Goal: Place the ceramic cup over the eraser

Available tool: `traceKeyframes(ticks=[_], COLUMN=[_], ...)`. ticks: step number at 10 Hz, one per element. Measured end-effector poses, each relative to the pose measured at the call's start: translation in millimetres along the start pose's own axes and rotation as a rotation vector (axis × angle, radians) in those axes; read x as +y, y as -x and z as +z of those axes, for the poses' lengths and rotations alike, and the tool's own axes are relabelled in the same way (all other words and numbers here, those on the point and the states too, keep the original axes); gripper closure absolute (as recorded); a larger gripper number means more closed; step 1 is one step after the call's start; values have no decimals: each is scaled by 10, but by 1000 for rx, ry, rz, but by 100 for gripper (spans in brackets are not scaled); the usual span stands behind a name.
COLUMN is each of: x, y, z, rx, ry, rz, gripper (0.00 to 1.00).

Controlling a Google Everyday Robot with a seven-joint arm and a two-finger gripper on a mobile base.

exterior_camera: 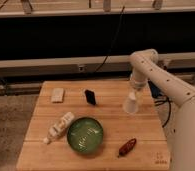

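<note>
The ceramic cup [131, 103] is a small white tapered cup. It stands near the right edge of the wooden table [111, 152] with its narrow end up. My gripper [133, 91] is straight above it, down at that narrow top end, and its jaws are open. I cannot tell whether they touch the cup. The eraser [90, 97], a small black block, lies on the table to the cup's left with a bare stretch of wood between them.
A green bowl [85, 135] sits at the front centre. A white bottle [59, 127] lies on its side to its left. A pale beige block [57, 94] rests at the back left, and a reddish-brown object [127, 147] at the front right. A dark rail runs behind the table.
</note>
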Motion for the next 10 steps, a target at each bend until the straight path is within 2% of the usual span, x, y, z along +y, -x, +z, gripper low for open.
traceKeyframes(ticks=[2, 5, 6, 10], x=[-3, -9, -9, 3], y=[4, -18, -30, -29], z=[54, 131, 146, 156], rx=[-3, 0, 2, 0], ry=[13, 31, 37, 48], rz=[4, 15, 19, 26], gripper=[21, 47, 61, 97])
